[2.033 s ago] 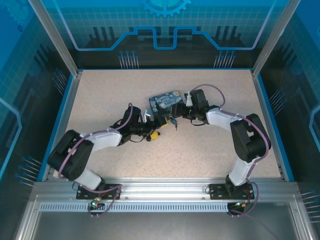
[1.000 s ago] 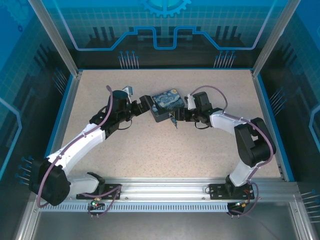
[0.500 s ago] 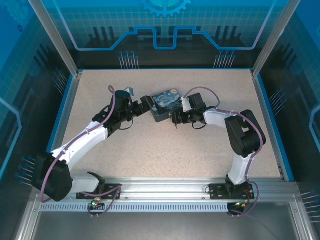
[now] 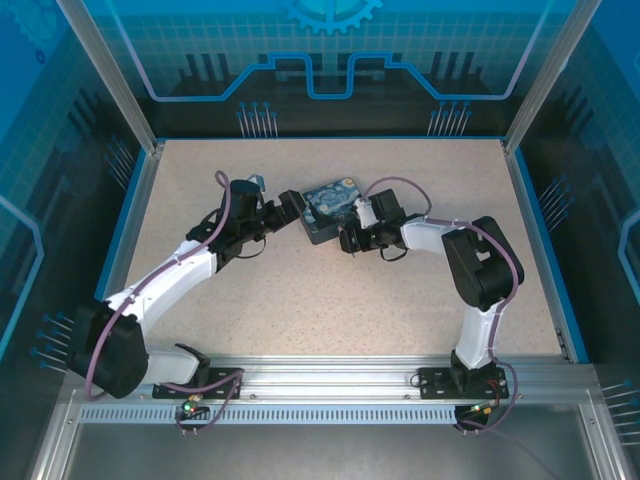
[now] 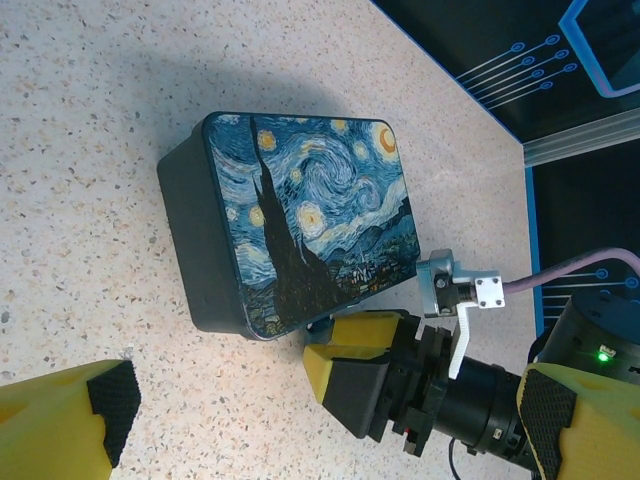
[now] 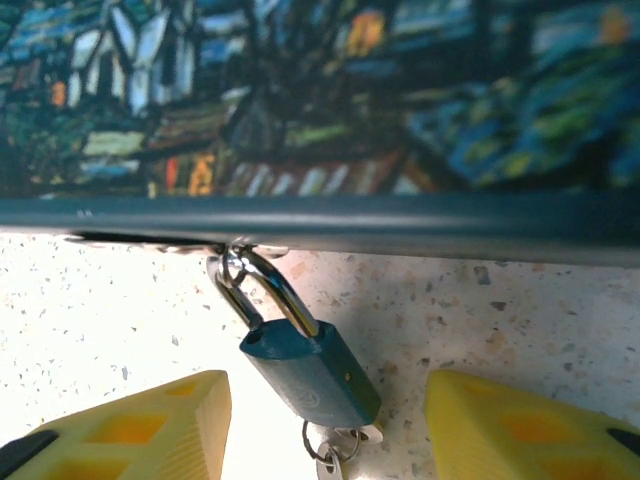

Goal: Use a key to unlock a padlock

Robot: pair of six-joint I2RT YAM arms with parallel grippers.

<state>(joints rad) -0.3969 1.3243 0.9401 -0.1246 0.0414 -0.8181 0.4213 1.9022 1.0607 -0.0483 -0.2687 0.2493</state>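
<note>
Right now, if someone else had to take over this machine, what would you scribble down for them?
Left gripper: open, by the left end of the box, holding nothing.
Right gripper: open, one finger on each side of the padlock, with a gap on both sides.
The padlock hangs from the box's front latch and its shackle looks closed. The key sits at its lower end, apparently in the keyhole.
Done: key seemingly in place.
Left: grip the key, turn it, free the shackle.
</note>
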